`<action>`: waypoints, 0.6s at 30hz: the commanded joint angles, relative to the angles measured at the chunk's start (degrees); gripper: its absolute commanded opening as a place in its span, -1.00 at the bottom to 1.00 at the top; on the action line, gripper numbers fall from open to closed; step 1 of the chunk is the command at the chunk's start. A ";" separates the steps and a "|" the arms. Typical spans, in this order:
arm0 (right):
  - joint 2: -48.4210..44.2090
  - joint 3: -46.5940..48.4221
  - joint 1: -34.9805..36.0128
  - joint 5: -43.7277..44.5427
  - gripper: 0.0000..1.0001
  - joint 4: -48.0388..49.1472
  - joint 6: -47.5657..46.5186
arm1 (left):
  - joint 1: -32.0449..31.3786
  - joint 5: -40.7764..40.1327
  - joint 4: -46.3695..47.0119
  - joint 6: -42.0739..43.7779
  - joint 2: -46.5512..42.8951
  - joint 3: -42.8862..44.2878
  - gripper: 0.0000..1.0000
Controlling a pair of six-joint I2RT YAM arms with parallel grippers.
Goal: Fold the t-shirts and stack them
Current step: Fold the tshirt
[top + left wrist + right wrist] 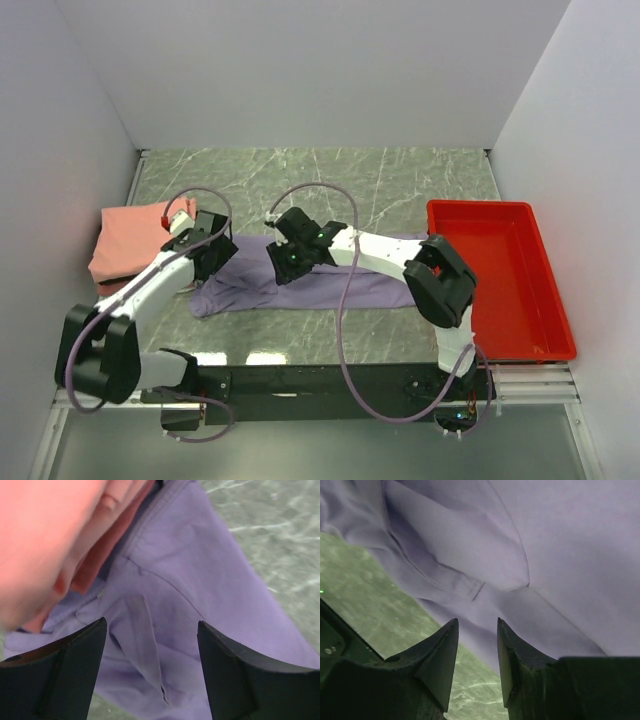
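The pale lavender t-shirt point(330, 285) lies spread and rumpled across the middle of the table. A folded salmon-pink t-shirt point(125, 245) lies at the left, and the lavender shirt's left end reaches it. I cannot make out a separate darker red shirt. My left gripper point(207, 250) is open wide and empty, low over the lavender shirt point(200, 570) next to the pink shirt point(40, 530). My right gripper point(285, 258) is open with a narrow gap and empty, low over an edge of the lavender shirt point(560, 545). The jaws show in the left wrist view point(151, 622) and the right wrist view point(477, 620).
A red plastic tray point(545, 300) stands at the right edge of the table. White walls close in the back and both sides. Green marbled tabletop point(330, 180) shows behind the shirts.
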 commanded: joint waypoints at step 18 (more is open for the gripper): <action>7.34 4.95 4.46 -3.59 -0.14 4.74 -3.12 | 3.99 -2.03 -0.02 0.13 21.06 10.95 0.10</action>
